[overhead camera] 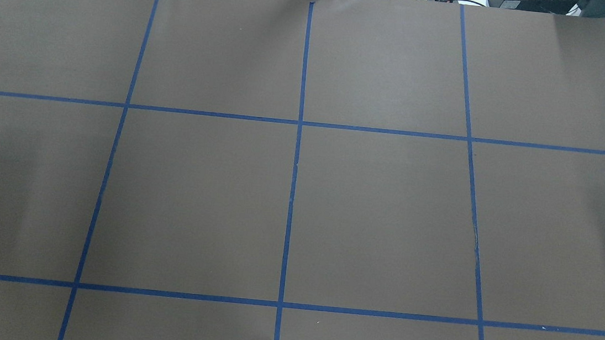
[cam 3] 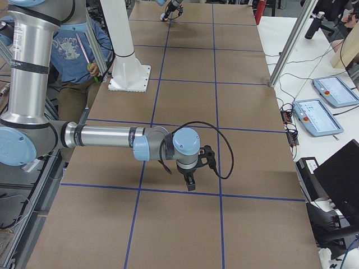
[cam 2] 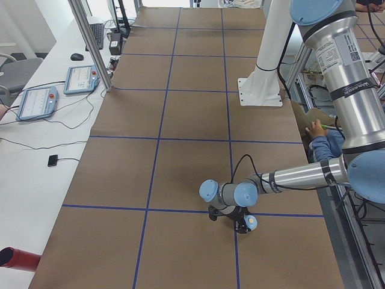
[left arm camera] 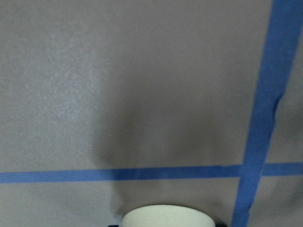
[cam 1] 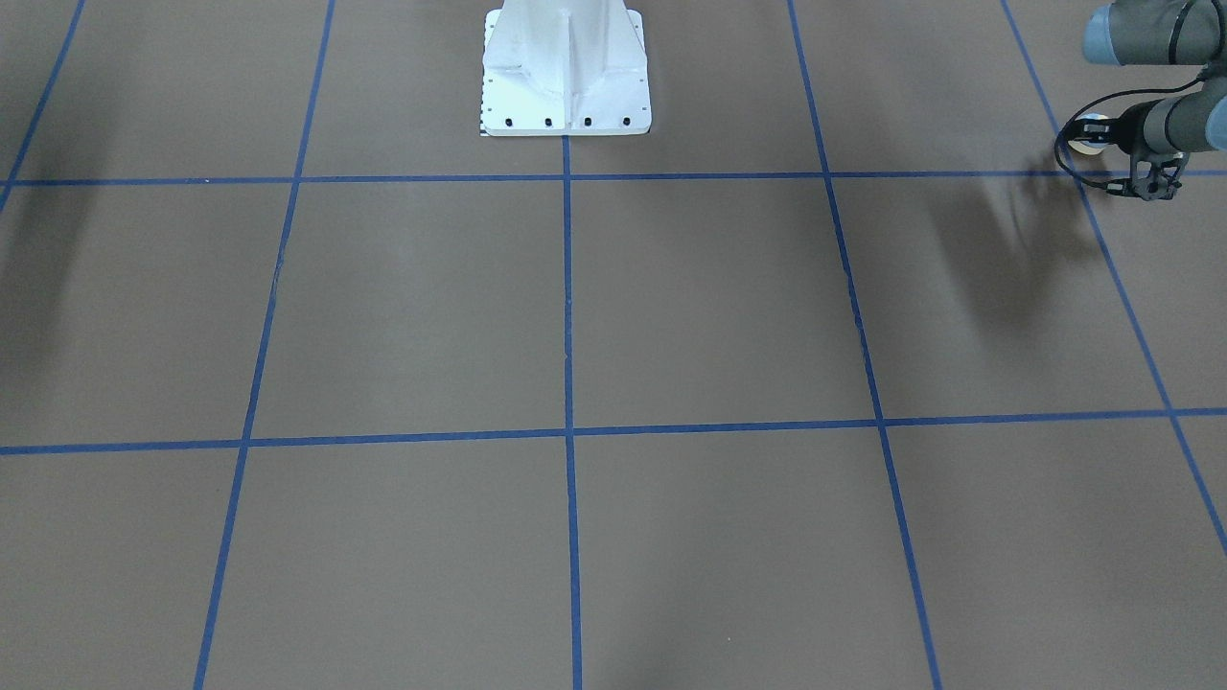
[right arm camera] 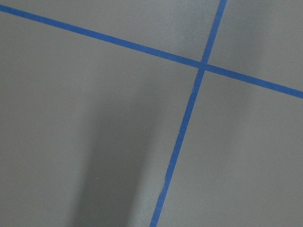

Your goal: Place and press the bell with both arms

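The bell (cam 1: 1086,146) shows as a small cream and light-blue piece at the far right edge of the front view, between the black fingers of my left gripper (cam 1: 1088,134). In the exterior left view the bell (cam 2: 251,223) sits at the left gripper's tip (cam 2: 244,225), close over the brown table near a blue tape line. The left wrist view shows its cream round part (left arm camera: 165,217) at the bottom edge. My right gripper (cam 3: 190,182) points down over a tape line in the exterior right view; it is open.
The white bolted pedestal (cam 1: 566,67) stands at the robot's side of the table. Blue tape lines (overhead camera: 292,191) divide the brown cover into squares. An operator (cam 2: 319,141) sits behind the robot. Teach pendants (cam 2: 81,78) lie on the side bench.
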